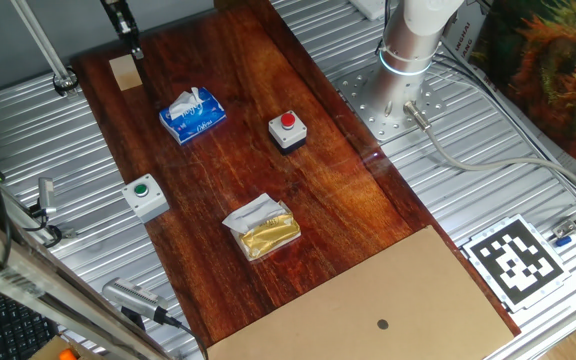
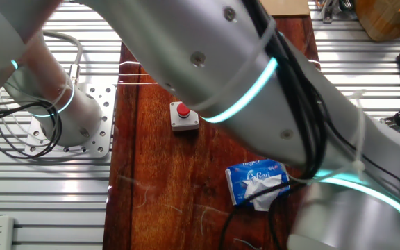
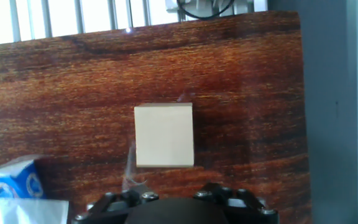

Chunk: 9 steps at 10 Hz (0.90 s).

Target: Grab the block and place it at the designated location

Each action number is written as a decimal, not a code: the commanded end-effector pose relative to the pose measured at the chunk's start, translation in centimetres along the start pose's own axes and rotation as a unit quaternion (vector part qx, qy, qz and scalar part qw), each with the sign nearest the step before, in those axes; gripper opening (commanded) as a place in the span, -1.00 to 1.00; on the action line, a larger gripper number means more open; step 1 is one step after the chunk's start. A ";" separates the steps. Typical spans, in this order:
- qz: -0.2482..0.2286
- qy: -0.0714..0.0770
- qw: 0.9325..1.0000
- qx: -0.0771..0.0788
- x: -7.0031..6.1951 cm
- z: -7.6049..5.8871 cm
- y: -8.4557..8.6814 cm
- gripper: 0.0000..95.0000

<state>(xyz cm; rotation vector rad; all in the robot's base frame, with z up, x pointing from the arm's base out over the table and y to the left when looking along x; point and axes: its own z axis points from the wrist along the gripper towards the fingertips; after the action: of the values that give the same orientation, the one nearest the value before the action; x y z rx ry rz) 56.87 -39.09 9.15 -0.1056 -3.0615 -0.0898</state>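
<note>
Just ahead of your gripper (image 1: 134,50) sits the block (image 3: 164,135); it's not held; descending off-centre could knock it aside.

Block (image 3: 164,135) is sitting flat on the dark red-brown board (image 3: 73,99), roughly centre frame, pale top face square to cam, faint shadow along its bottom edge. Hand (image 3: 173,205) is showing only as a dark housing w/ screws at 6 o'clock, just below the block; fingers aren't visible, so can't tell if open or closed. Blue-and-white tissue pack (image 3: 14,196) is poking in at 8 o'clock, apart from the block. Ribbed metal counter (image 3: 61,15) is running along 12 o'clock beyond the board's far edge. Grey surface (image 3: 337,112) is filling the 3 o'clock side.
</note>
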 end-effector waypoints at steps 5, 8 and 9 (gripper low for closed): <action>-0.001 -0.004 1.000 0.000 -1.2 1.1 -0.4 1.00; -0.002 -0.005 1.000 0.000 -1.9 1.6 -0.4 1.00; -0.002 -0.005 1.000 0.000 -2.3 1.8 -0.4 1.00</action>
<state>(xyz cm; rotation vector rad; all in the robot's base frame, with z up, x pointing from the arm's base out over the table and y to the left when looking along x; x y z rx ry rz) 59.28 -39.62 7.14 -0.0998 -3.0720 -0.0940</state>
